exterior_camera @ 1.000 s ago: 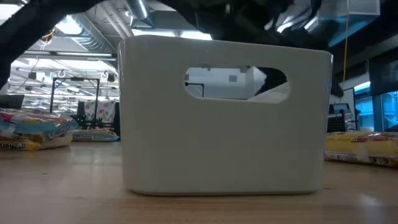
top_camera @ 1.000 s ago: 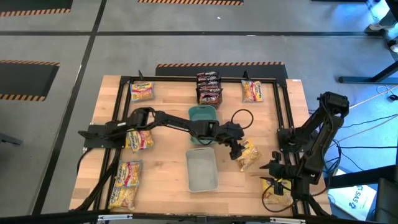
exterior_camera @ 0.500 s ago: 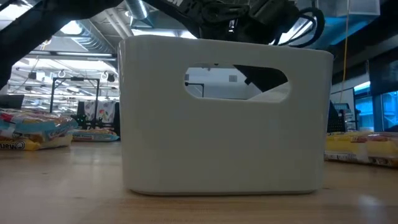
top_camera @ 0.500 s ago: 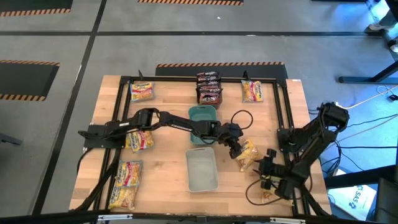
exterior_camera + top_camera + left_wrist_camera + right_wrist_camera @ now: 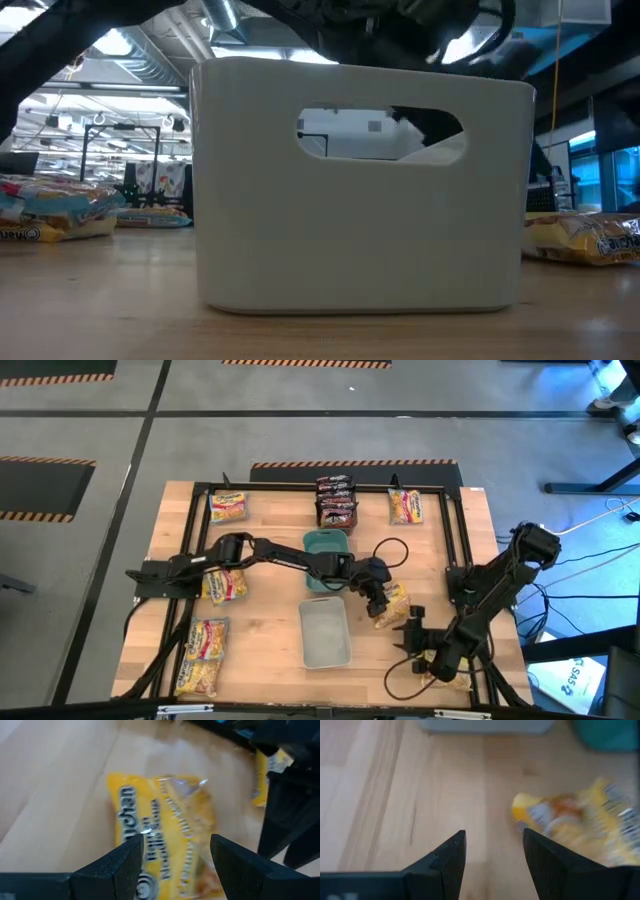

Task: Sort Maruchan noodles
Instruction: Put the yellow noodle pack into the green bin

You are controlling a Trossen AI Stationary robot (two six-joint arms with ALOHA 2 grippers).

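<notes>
Maruchan noodles lie scattered over the table [image 5: 270,630] in the high view: dark packets [image 5: 336,500] at the far edge, yellow ones along the left side [image 5: 203,655], and 1 yellow packet [image 5: 389,605] just right of the clear tray [image 5: 325,634], with the left gripper [image 5: 377,604] at that packet's near-left corner and the right gripper [image 5: 412,632] close by on its right. Low view: the pale tray wall [image 5: 360,230] fills the middle, a yellow packet [image 5: 585,238] lying flat on the right. Left wrist view: the left gripper [image 5: 175,857] is spread wide over the yellow packet [image 5: 165,832], holding nothing. Right wrist view: the right gripper [image 5: 492,852] is likewise apart and empty, the packet [image 5: 580,825] ahead of it. These packets look light, thin and crinkly, probably slippery, with brittle noodles inside; a pinch across a short edge or the sealed end should hold best, without crushing.
</notes>
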